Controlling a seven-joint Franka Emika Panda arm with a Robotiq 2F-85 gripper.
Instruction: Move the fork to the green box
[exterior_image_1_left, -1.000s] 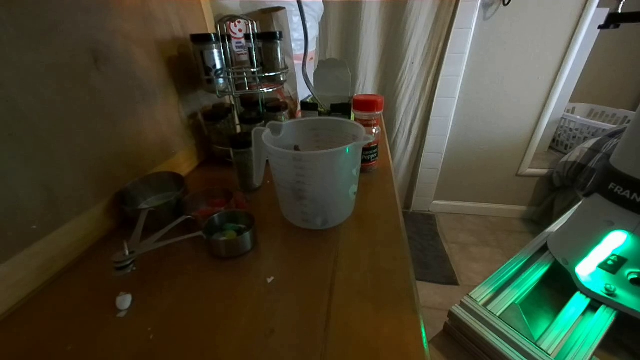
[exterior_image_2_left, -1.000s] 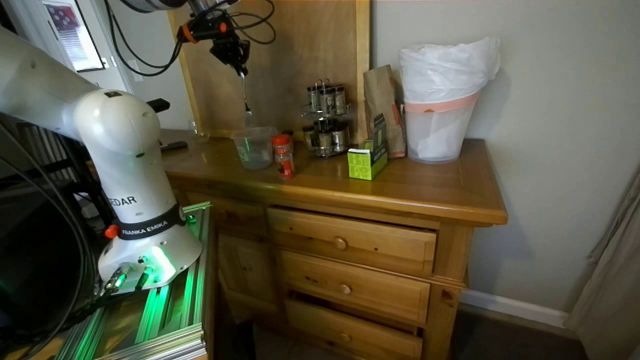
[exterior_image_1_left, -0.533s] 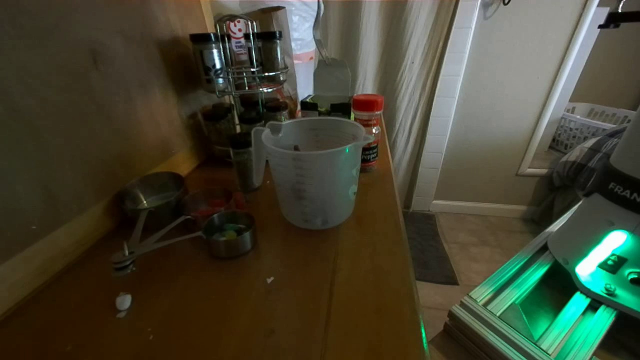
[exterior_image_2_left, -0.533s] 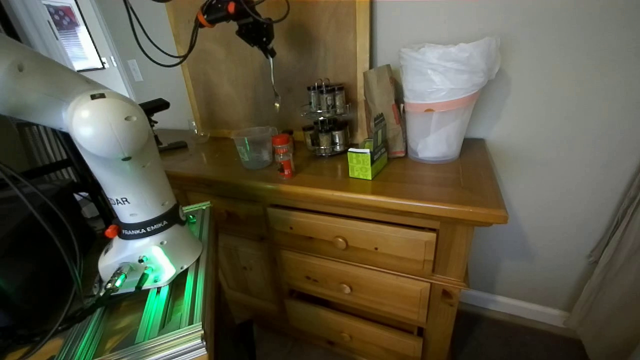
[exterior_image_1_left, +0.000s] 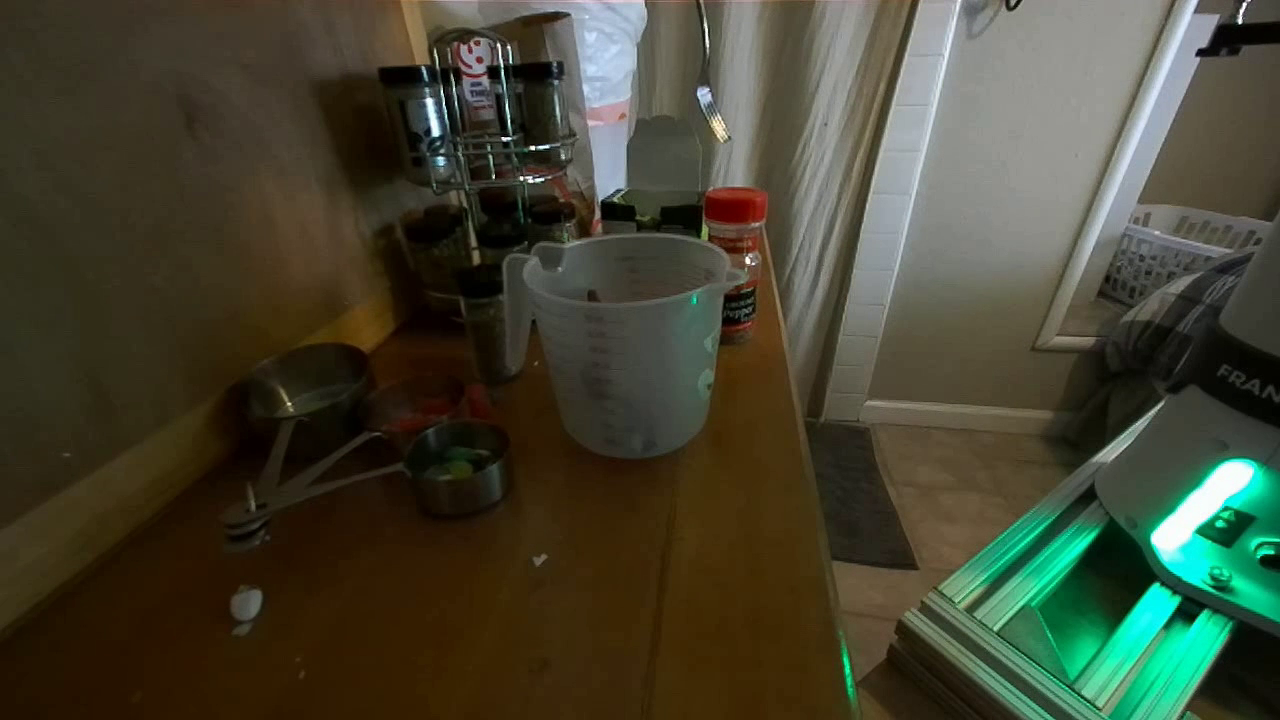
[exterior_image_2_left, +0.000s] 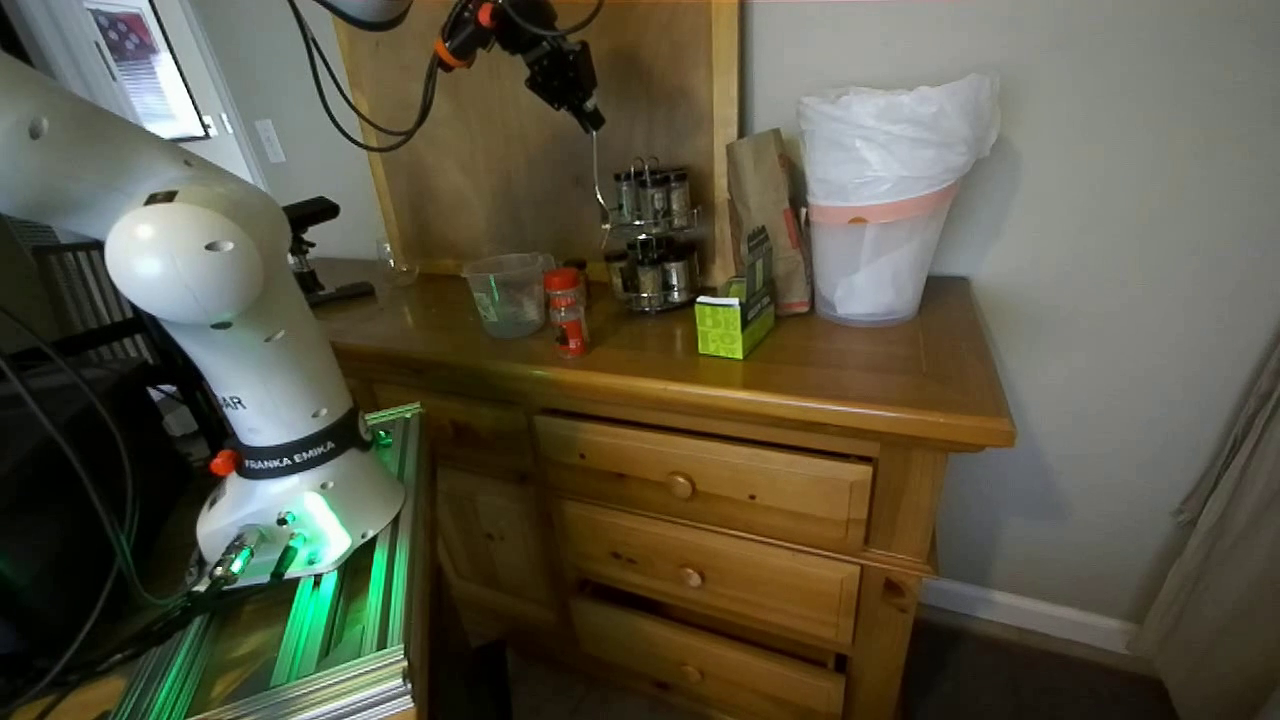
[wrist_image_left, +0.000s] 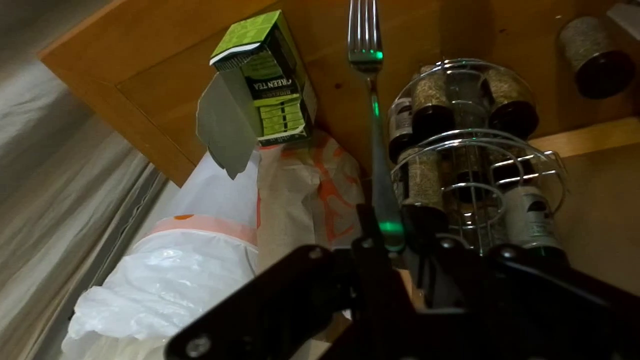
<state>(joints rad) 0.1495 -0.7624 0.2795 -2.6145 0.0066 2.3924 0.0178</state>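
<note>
My gripper is shut on the fork by its handle end, and the fork hangs tines down above the dresser. In the wrist view the gripper's fingers pinch the fork handle, with the tines pointing to the top edge. The fork also shows in an exterior view, with the gripper out of frame. The green tea box stands on the dresser, right of and lower than the fork. In the wrist view the box has its lid open and packets inside. Elsewhere the measuring cup partly hides it.
A wire spice rack stands beside the fork. A clear measuring cup and a red-capped pepper jar are left of the box. A paper bag and a white-lined bin stand behind it. Metal measuring cups lie nearby.
My gripper has carried the fork from above the measuring cup to the right, up to the spice rack. The fork's tines now show in the exterior view beside the cup. The box has not moved.
</note>
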